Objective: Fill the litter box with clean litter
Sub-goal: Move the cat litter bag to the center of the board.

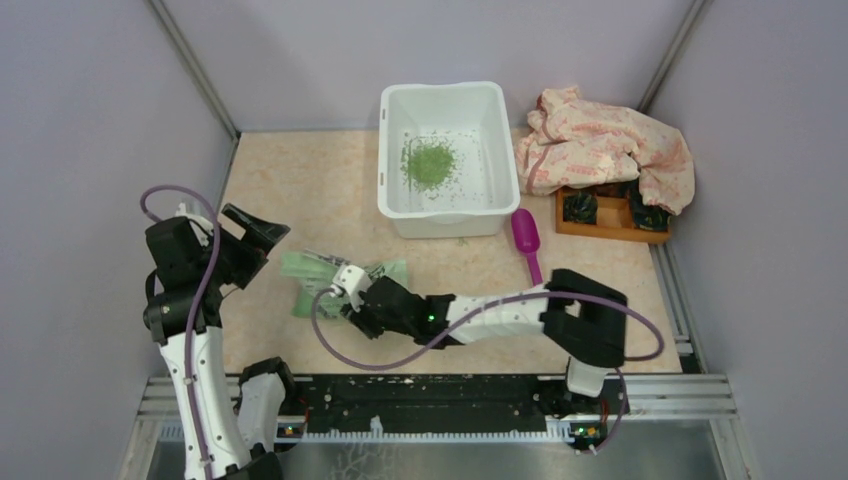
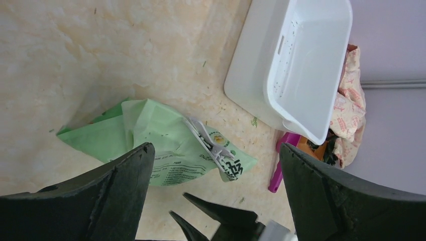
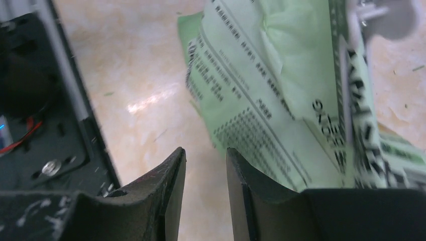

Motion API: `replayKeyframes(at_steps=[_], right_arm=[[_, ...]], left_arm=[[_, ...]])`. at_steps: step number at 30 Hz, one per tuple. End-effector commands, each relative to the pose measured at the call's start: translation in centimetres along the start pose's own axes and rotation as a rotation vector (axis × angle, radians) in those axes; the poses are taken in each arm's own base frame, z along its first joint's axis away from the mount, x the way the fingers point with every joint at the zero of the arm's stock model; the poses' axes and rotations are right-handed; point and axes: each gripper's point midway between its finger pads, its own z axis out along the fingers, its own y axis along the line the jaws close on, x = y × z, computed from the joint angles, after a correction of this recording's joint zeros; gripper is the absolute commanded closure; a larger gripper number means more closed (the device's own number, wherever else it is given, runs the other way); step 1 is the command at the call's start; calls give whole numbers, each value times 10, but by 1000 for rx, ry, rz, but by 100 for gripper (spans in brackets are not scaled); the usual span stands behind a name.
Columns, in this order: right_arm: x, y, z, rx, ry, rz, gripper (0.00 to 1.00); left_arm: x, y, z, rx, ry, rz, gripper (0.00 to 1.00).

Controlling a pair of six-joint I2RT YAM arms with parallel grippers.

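Clean litter (image 1: 430, 163) is lying thinly in the litter box (image 1: 393, 150) while the left gripper (image 1: 268, 248) is hovering wide open, empty, and the right gripper (image 3: 206, 150), barely parted on nothing, is moving fast above the litter bag's (image 1: 300, 285) edge, which I'd say needs pinching and lifting next.

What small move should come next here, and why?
Probably close the right gripper on the bag: its nearly closed jaws are moving fast above its edge, the left gripper is open and clear of it, and the litter box holds only a small pile of clean litter.
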Motion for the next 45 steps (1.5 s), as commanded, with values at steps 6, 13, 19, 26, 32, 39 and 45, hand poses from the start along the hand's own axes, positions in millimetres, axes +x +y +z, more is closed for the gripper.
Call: replayKeyframes(at_steps=[6, 13, 19, 26, 32, 39, 45], right_arm=[[-35, -66, 82, 270, -95, 81, 63], [-68, -152, 91, 419, -134, 51, 61], [-67, -189, 114, 395, -85, 21, 61], [-93, -158, 80, 268, -232, 14, 59], [-130, -118, -13, 125, -372, -7, 51], [-100, -103, -51, 77, -242, 5, 46], [-12, -147, -46, 304, -91, 144, 46]], left_arm=[[-10, -10, -16, 16, -67, 40, 1], [-1, -21, -18, 89, -39, 10, 1], [-1, -25, -21, 99, -33, 8, 1], [3, -20, -20, 93, -30, 10, 1], [7, -11, -12, 87, -29, 40, 1], [19, 9, 0, 73, -36, 56, 1], [28, 17, -2, 47, -10, 59, 1]])
